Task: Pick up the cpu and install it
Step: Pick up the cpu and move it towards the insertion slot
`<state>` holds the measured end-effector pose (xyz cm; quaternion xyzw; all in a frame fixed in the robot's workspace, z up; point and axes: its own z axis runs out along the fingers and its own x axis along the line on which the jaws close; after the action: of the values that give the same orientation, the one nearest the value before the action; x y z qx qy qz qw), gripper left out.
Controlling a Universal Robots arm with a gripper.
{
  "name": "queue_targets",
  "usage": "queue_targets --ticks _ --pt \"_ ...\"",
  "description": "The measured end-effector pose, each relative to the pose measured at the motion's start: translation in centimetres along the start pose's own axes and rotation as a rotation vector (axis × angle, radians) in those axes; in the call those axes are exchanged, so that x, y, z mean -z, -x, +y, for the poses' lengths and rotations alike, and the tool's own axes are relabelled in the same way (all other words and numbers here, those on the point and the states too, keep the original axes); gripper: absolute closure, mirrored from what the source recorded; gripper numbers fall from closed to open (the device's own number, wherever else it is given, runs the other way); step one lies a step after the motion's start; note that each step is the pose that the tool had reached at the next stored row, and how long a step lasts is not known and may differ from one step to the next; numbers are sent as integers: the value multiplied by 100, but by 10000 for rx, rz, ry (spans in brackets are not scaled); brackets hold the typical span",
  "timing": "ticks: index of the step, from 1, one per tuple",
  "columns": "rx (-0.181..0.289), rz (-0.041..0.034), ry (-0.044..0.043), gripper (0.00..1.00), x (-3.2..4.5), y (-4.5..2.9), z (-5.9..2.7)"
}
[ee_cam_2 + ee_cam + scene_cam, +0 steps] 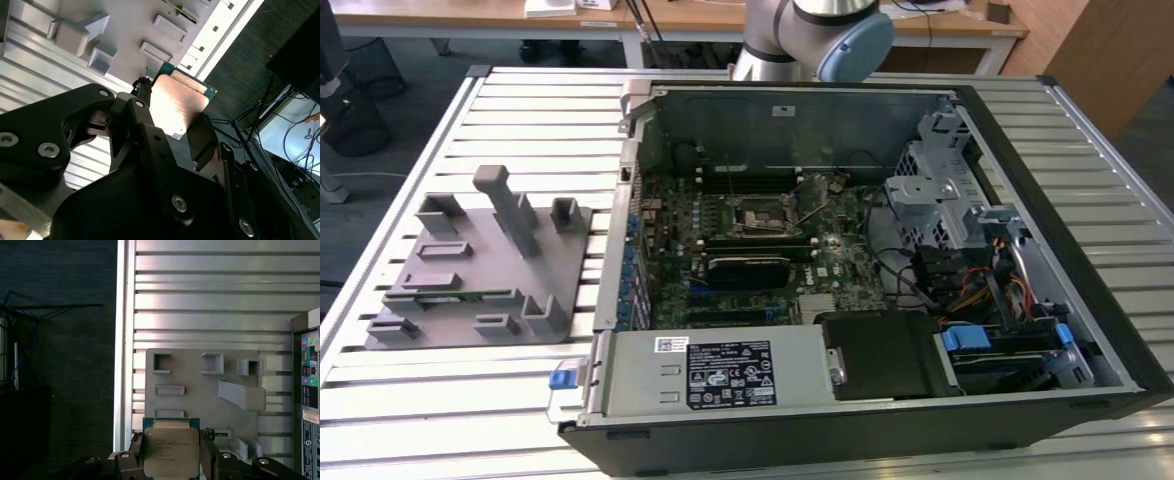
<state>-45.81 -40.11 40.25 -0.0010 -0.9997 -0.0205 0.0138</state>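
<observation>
The main risk, as I judge it, is the cpu (170, 452) shifting in the grip. It is pinched only by two opposite thin edges, so a jolt or a loose squeeze could let it slide, tilt or drop onto the grey fixture (200, 390) or the slatted counter (225, 290) below. A small twist would matter just as much. If the chip met the socket (758, 214) rotated or off level, it would sit crooked, and the contacts there could be damaged. The open computer case (854, 440) has tall walls and crowded parts around the motherboard (841, 260), so a carried chip could also clip something on the way in.

The fingers (208, 452) are closed on the cpu, one on each side, and its shiny metal top faces the camera in both wrist views. In the second wrist view the chip (177, 107) juts out past the fingers (202, 142), with most of its face uncovered. It appears to hang in the air above the fixture rather than rest on it. That fixture (480, 290) stands on the counter (440, 400) at the exterior view's left, well apart from the socket inside the case.
</observation>
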Motion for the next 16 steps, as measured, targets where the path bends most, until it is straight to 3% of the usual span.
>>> queue_targets --ticks 7,16 --pt "-1 1 -1 47 1 12 1" --pt "0 0 2 47 4 137 0"
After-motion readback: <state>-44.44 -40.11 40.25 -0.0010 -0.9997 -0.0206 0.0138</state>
